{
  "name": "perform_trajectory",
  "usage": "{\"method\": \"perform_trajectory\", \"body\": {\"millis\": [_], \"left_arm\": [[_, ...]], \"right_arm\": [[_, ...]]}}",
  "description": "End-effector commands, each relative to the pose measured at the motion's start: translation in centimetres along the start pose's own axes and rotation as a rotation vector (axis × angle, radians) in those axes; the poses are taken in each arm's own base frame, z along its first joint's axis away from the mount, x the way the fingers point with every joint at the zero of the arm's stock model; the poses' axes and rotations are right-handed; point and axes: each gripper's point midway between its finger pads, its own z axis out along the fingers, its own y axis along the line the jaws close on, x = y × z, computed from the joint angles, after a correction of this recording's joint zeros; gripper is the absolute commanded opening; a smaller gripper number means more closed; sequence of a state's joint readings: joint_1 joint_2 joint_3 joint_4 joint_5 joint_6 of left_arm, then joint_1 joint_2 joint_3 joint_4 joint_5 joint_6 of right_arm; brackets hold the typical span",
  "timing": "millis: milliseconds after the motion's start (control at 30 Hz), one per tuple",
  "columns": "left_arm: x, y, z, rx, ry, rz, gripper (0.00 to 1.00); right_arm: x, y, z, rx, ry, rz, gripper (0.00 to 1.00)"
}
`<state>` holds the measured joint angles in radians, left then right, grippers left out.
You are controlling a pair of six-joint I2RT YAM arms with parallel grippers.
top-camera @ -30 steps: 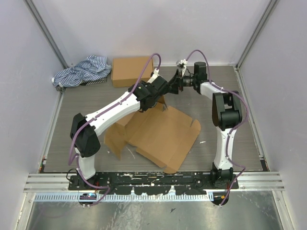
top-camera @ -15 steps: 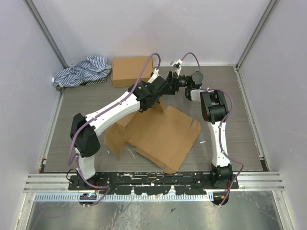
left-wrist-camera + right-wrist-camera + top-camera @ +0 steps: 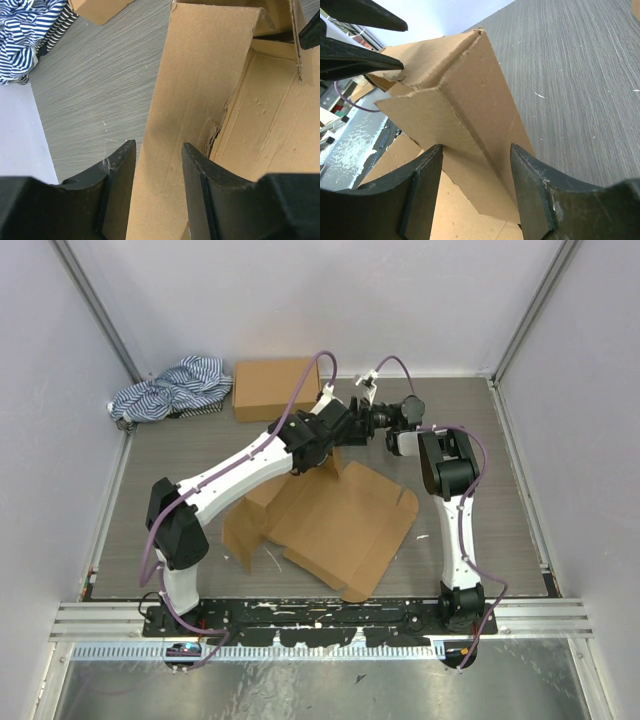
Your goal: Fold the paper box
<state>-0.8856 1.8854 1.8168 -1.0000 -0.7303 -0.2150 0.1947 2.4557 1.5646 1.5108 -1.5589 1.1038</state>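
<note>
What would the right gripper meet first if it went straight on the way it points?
The raised brown cardboard flap: it stands between the open fingers of the right gripper, so going straight on would probably push into its fold. The left gripper lies beyond, but how far is unclear.

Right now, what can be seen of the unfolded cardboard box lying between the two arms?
The cardboard box is plain brown, creased, mostly unfolded, flat on the grey table. At its far edge a long flap with a torn fold is raised, standing between the spread fingers of the left hand and right hand; contact is unclear.
</note>
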Motion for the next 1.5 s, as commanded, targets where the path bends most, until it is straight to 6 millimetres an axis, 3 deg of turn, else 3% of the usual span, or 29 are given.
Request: {"method": "perform_trajectory", "body": {"millis": [0,333,1100,1467], "left_arm": [[-0.8,-0.5,-1.2,0.045,-0.021,-0.033,0.49],[-0.6,-0.5,-1.7,0.046,-0.025,-0.035,0.49],[-0.9,-0.8,-1.7,0.064,-0.034,-0.043,0.5],[-0.2,-1.3,-0.9,0.053,-0.026,-0.035,0.5]], "right_arm": [[-3.0,4.2,0.3,-0.033,0.063,-0.281,0.62],[-1.7,5.5,1.9,-0.069,0.074,-0.287,0.61],[-0.4,5.1,3.9,-0.092,0.046,-0.283,0.6],[-1.7,3.8,3.9,-0.068,-0.004,-0.244,0.56]]}}
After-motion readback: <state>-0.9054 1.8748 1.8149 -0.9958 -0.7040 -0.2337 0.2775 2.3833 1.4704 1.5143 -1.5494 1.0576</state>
